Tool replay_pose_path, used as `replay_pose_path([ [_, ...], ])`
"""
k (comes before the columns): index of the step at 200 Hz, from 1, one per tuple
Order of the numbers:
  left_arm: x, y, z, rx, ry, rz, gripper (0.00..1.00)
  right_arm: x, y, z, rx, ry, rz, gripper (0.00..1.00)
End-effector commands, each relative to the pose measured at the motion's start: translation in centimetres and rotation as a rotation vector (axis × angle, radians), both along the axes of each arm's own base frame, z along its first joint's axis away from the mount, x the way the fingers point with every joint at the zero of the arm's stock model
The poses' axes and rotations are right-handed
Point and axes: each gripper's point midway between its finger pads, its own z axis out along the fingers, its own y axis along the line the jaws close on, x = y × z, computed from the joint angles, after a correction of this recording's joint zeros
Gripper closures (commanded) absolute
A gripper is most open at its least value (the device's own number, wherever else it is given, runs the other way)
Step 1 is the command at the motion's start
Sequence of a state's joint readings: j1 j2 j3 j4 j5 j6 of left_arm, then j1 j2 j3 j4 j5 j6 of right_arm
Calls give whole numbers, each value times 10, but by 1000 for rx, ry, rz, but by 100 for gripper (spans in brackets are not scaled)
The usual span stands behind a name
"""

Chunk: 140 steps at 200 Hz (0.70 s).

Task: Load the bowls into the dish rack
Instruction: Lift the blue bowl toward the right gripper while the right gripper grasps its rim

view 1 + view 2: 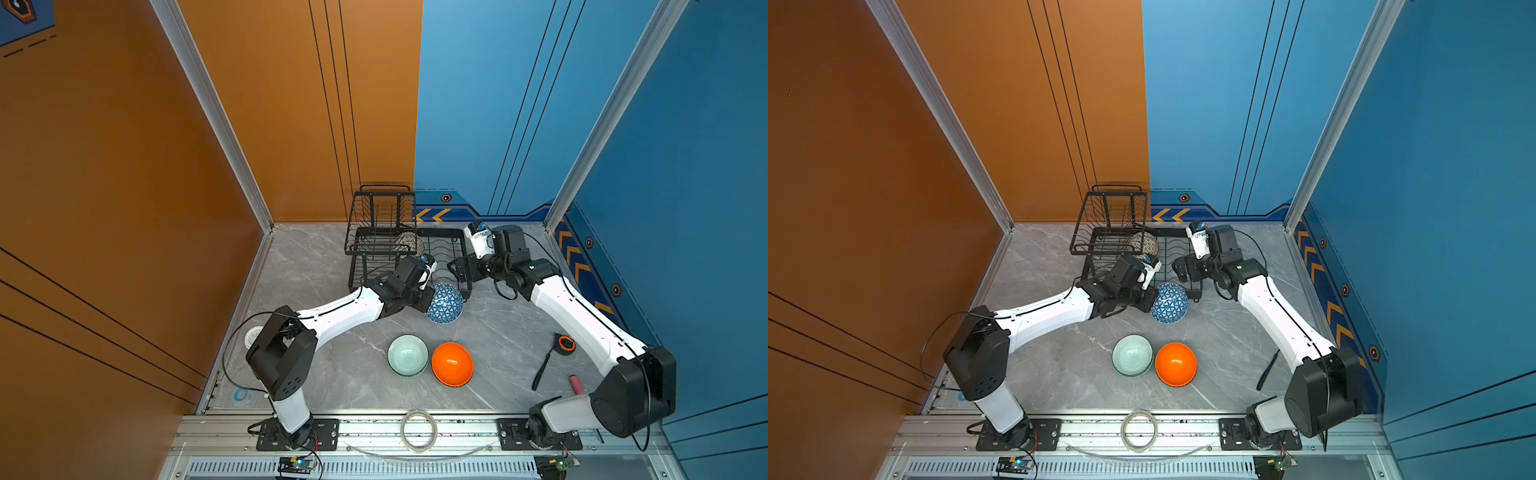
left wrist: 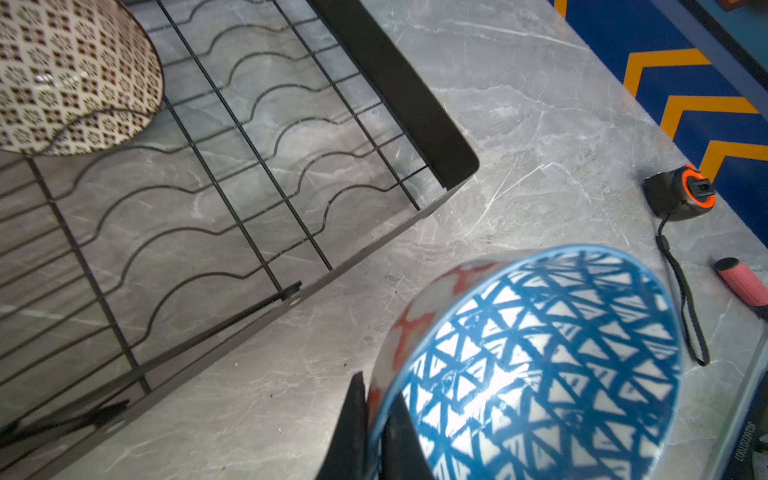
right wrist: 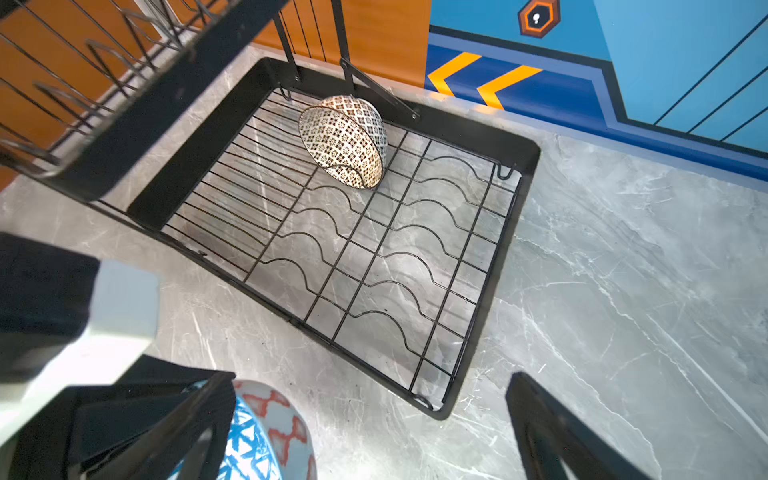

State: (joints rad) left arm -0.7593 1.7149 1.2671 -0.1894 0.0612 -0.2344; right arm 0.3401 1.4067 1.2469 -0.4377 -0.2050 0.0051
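Left gripper [image 2: 376,424]: clenched on blue bowl [image 1: 444,302] rim
Blue bowl: tilted beside dish rack [image 3: 530,174] corner, cut off in both wrist views
Right gripper [image 3: 370,378]: spread wide, empty
Lattice bowl [image 1: 409,241]: on edge in lower tray [image 3: 187,153], half hidden behind upper basket [image 1: 376,249] in both top views

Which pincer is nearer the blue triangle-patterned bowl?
Left: the left pincer grips the blue bowl by its rim. The right pincer hangs open beside it, near the dish rack.
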Motion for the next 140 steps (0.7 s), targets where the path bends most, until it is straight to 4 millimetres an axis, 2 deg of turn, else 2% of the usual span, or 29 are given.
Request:
replay_pose_path([
  [1, 18, -6, 69, -96, -168, 16, 100, -17, 3, 19, 51, 11, 25, 0],
  [36, 29, -12, 99, -150, -241, 36, 100, -31, 0, 24, 61, 18, 27, 0],
  [84, 39, -17, 124, -200, -307, 60, 100, -37, -5, 18, 66, 35, 4, 2],
  [114, 41, -19, 136, -241, -336, 68, 100, -24, -17, 8, 87, 62, -93, 8],
  [140, 39, -22, 143, -272, -354, 68, 100, -16, -16, 4, 144, 73, -109, 21],
])
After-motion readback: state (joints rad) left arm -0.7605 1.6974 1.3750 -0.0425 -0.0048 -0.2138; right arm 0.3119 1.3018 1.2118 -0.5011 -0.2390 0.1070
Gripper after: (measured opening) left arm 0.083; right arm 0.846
